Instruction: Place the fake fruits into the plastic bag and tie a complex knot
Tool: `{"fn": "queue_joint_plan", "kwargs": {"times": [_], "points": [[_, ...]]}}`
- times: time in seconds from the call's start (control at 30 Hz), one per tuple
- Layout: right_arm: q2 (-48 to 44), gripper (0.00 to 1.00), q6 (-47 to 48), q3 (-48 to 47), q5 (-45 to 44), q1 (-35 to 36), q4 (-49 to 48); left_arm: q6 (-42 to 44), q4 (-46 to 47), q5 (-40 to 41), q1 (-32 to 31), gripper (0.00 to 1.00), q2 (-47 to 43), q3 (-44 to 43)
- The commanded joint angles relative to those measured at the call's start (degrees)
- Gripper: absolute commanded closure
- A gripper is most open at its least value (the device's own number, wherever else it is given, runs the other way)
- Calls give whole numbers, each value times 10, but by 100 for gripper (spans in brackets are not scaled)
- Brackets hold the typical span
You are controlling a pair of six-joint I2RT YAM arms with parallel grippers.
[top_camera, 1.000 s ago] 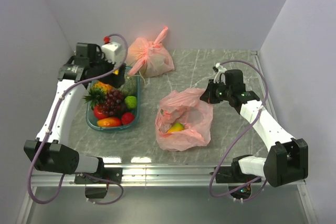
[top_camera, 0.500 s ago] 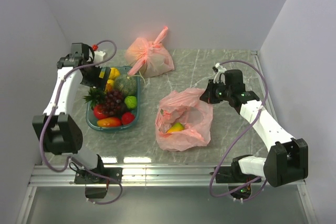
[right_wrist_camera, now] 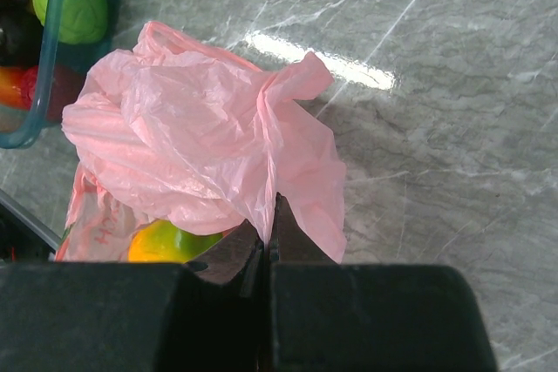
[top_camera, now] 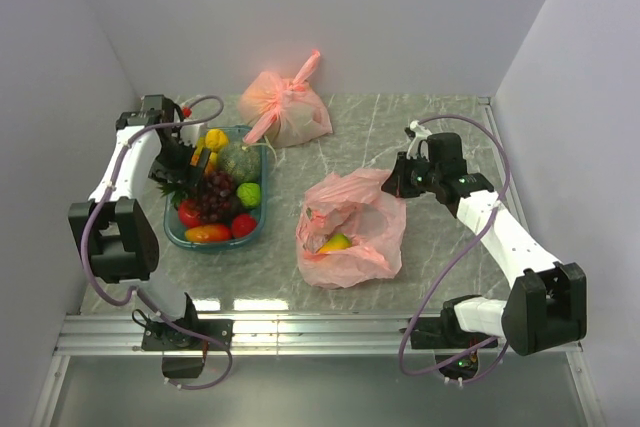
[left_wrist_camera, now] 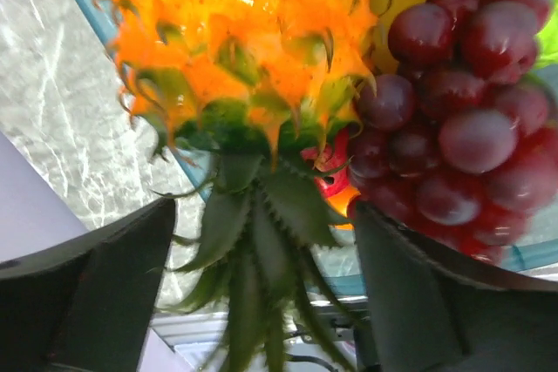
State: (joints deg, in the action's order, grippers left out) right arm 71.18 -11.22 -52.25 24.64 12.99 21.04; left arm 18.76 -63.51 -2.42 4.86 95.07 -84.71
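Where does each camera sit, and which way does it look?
Top external: above and behind the robot, looking down on the grey table; both arms show.
Left wrist: on the left arm, facing the orange plastic pineapple and purple grapes; its open left gripper frames them.
Right wrist: on the right arm, looking down at the salmon-pink plastic bag pinched in the right gripper.
Shared: that bag, in top and right wrist.

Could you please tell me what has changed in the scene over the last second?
The left tool came down from above the far end of the basket to the pineapple, open, its fingers either side of the leafy crown; nothing gripped yet. The right tool stays shut on the plastic bag. The bag, the fruits and the tied bag at the back have not moved.
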Motion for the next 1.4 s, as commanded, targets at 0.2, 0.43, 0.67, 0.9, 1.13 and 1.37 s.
{"fn": "queue_joint_plan", "kwargs": {"times": [0.2, 0.43, 0.67, 0.9, 1.13, 1.37], "points": [[-3, 100, 8, -8, -6, 5, -4, -24, -20, 11, 2, 49, 10, -31], [-1, 100, 8, -8, -2, 5, -5, -36, -70, 14, 2, 76, 2, -111], [-1, 100, 9, -9, 1, 5, -3, -23, -119, -7, 1, 100, -16, -177], [-2, 100, 3, -7, 5, 5, -10, 31, -126, -108, -44, 100, -68, -240], [0, 100, -2, -12, 15, 5, -12, 11, -73, -198, -259, 100, -94, -215], [3, 100, -13, -16, 22, 5, -15, -5, -13, -268, -430, 100, -41, -179]]}}
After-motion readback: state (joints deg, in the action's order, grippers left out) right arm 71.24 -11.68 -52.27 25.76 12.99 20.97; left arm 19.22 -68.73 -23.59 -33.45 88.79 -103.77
